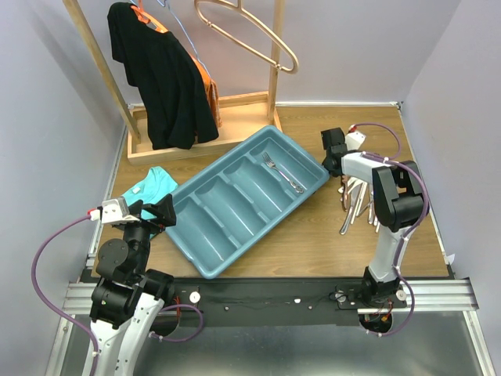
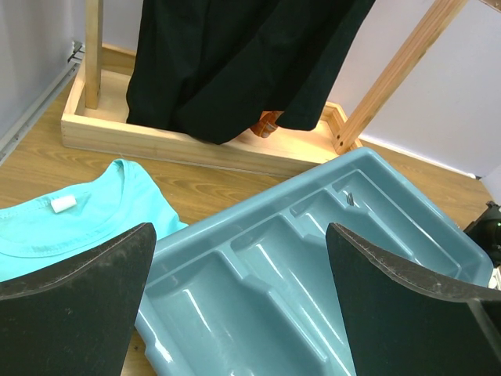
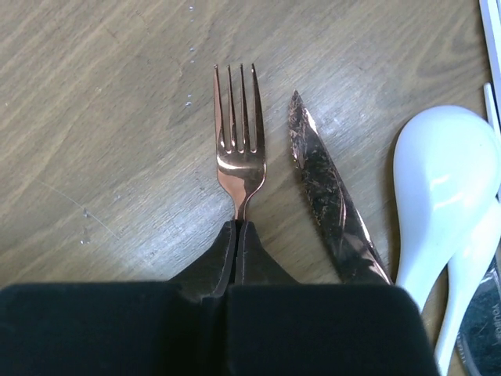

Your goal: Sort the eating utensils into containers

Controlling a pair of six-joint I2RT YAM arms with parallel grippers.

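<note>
1. Left gripper point(image 1: 160, 211), by the near-left corner of the desk point(image 1: 313, 251). Its fingers point(image 2: 78, 305) are spread wide and hold nothing. They point across the tray point(image 2: 258, 205). We judge that it waits here to keep out of the other arm's way.
2. Right gripper point(image 3: 237, 235), toward the right edge. Its fingers are pressed together on the neck of a coppery fork point(image 3: 240, 133), just below the tines. We judge that the pinch is taken there because the slim stem is easy to close on. The tines project straight ahead of the fingertips, and the handle is hidden beneath them. We cannot tell whether the fork has left the wood.
3. Unsorted utensils, by the right edge. A knife point(image 3: 329, 196) lies just right of the held fork, apart from it. White spoons point(image 3: 442, 188) lie farther right again. We judge that most of the sorting remains to be done.
4. Tray, mid-desk and set diagonally from near left to far right. A second fork point(image 1: 283, 174) lies in the end compartment nearest the far-right corner, the closest one to the right gripper. We judge that the held fork belongs beside it.
5. Teal cloth point(image 1: 153, 184), by the left edge and just beside the tray's rim.
6. Wooden rack point(image 1: 235, 102), at the far-left corner. It carries a black garment point(image 1: 160, 78) and metal hangers point(image 1: 250, 39), all well apart from the utensils.
</note>
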